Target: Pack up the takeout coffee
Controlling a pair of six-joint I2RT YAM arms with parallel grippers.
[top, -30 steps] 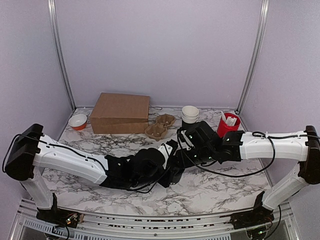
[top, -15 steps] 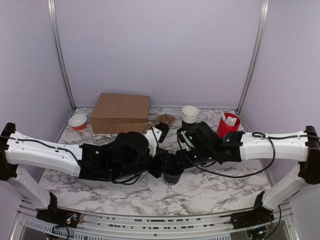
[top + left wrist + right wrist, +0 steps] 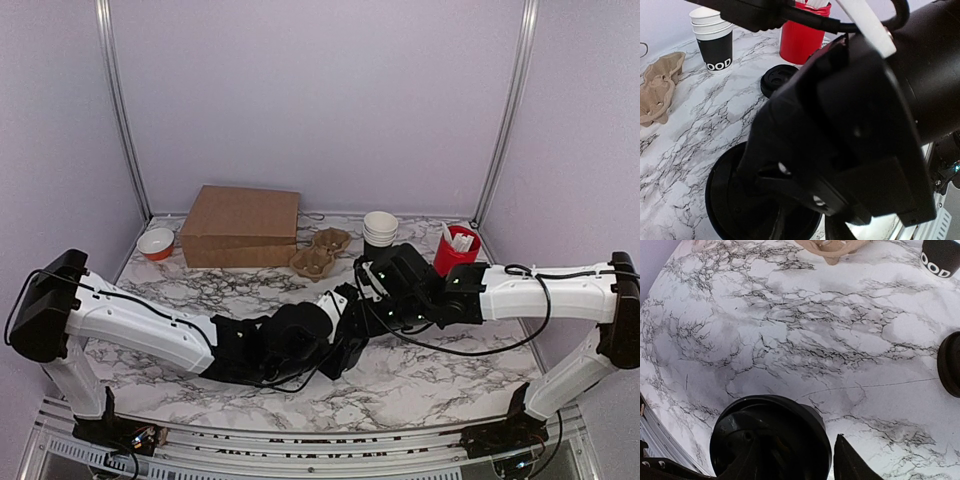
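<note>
The takeout coffee shows mainly as its round black lid [image 3: 767, 432], seated on the black cup, whose wall is almost all hidden beneath it. My right gripper [image 3: 797, 452] is right by it, part open. In the left wrist view the same lid [image 3: 735, 200] lies low and to the left, half behind the right gripper's black body. The left gripper [image 3: 347, 345] hovers right over the cup, which it hides in the top view. Its jaws are lost in the dark. The right gripper [image 3: 368, 318] meets it from the right.
Another black lid [image 3: 776, 79] lies flat on the marble near the red tub [image 3: 455, 250]. A stack of white-rimmed cups [image 3: 380, 228] stands behind it. A brown pulp cup carrier [image 3: 320, 252], a cardboard box [image 3: 240, 225] and a small orange bowl [image 3: 155, 243] line the back.
Half a second ago the left arm was lifted back and the lidded cup showed in the top view. It is now low over the cup again, as it was a second ago. The right arm has not moved.
</note>
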